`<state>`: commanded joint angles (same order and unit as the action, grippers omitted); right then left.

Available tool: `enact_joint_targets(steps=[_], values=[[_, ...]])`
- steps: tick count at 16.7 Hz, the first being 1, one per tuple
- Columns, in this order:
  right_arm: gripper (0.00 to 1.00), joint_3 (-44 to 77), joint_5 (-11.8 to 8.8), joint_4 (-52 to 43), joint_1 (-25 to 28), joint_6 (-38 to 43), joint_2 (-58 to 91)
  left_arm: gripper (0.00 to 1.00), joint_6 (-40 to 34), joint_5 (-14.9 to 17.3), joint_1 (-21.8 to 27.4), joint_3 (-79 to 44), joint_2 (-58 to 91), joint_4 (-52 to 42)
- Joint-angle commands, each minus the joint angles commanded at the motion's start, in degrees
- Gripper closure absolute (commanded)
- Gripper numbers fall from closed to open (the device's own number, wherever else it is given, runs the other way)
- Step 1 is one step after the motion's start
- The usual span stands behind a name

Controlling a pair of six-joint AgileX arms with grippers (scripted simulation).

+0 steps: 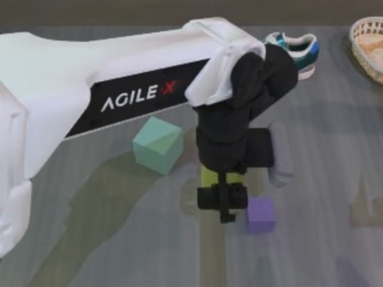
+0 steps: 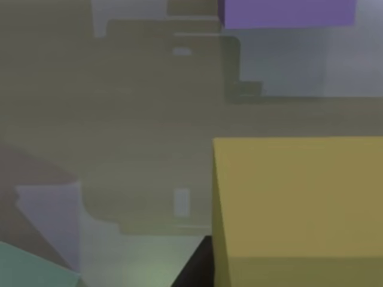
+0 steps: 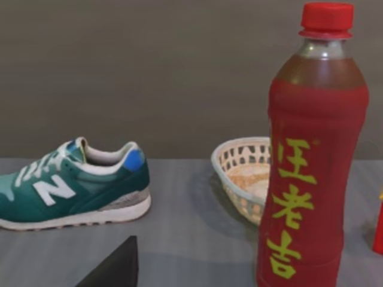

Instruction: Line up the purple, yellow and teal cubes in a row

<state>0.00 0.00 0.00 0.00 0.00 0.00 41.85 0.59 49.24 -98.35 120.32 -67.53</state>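
- Top view: the left gripper (image 1: 224, 203) is poised mid-bench over the yellow cube (image 1: 213, 177), which is largely hidden beneath it; whether the fingers are closed on it cannot be told. The purple cube (image 1: 261, 214) is just beside, the teal cube (image 1: 158, 144) near.
- Left wrist view: the yellow cube (image 2: 299, 209) looks rigid, light, matte; flat opposite faces suit gripping.
- Right wrist view: shoe (image 3: 72, 185), basket (image 3: 245, 176), bottle (image 3: 314, 149); the right arm is parked out of sight.
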Motion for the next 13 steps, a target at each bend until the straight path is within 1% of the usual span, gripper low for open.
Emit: enact_joint_targets(steps=[4,10,13], values=[[0.0,0.0,0.0,0.0,0.0,0.0,0.0,1.0,0.06,0.02,-0.21,0.85,0.05,1.11],[0.0,0.0,0.0,0.0,0.0,0.0,0.0,1.0,-0.19,0.03,-0.03,7.71,3.85,11.86],[0.0,0.0,0.0,0.0,0.0,0.0,0.0,1.0,-0.09,0.04,0.16,9.01,4.69,13.7]])
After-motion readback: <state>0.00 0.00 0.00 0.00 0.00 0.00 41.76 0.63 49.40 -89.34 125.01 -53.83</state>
